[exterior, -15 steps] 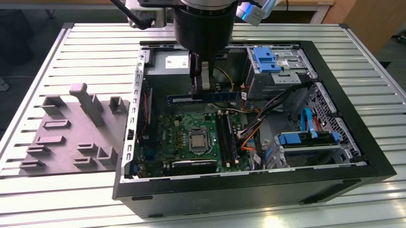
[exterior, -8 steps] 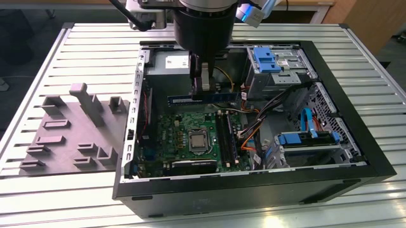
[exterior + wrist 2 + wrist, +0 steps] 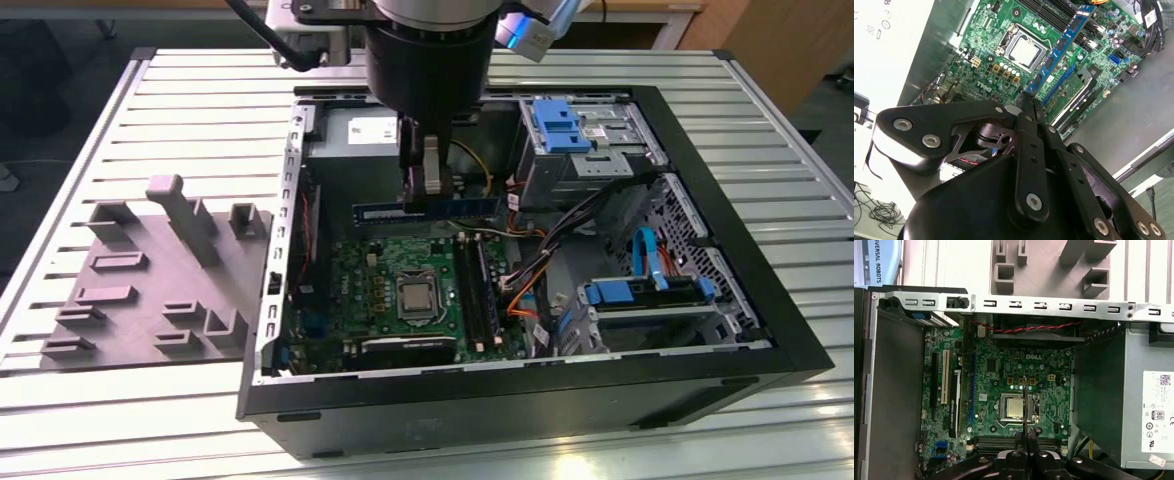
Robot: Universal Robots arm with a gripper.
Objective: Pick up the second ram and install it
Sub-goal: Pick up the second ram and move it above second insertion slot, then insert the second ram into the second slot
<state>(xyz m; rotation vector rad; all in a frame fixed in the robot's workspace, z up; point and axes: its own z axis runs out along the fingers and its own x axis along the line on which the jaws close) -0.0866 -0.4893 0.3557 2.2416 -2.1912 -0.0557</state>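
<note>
The hand point(image 3: 430, 200) is closed on the long, thin blue-green memory stick with black chips, the second ram point(image 3: 465, 206). It pinches the stick near its middle and holds it level in the air, with no part touching the board. In the second wrist view the stick point(image 3: 1059, 49) reaches out from the closed fingertips point(image 3: 1026, 100) over the green motherboard point(image 3: 999, 75). Below lies the square silver processor point(image 3: 416, 295), inside the open black computer case point(image 3: 787, 330). A grey plastic fixture block with upright posts point(image 3: 147, 280) sits beside the case on the slatted metal desk point(image 3: 200, 80).
</note>
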